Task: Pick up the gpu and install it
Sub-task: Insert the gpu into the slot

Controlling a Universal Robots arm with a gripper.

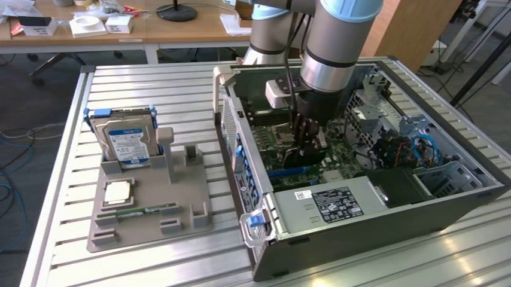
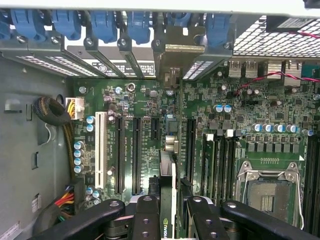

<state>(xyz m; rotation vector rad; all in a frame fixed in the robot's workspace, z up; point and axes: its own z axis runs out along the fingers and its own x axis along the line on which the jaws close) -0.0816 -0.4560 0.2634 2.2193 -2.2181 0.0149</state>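
we are seeing the arm reaching down into the open computer case [image 1: 359,221], lying on its side on the slatted table [image 1: 160,89]. the gripper [image 2: 169,184] is holding the gpu [image 2: 167,220] edge-on — jaws pinching the card from both sides. the card is standing over the motherboard [image 2: 240,125], among the long black slots [image 2: 135,155], its bracket end toward the blue latches [image 2: 105,25]. seated or not — we cannot tell. the hard drive [image 1: 126,140] is sitting upright in the grey holder [image 1: 183,197] beside the case.

Thin gpu [image 2: 168,200] edge-on over motherboard slots
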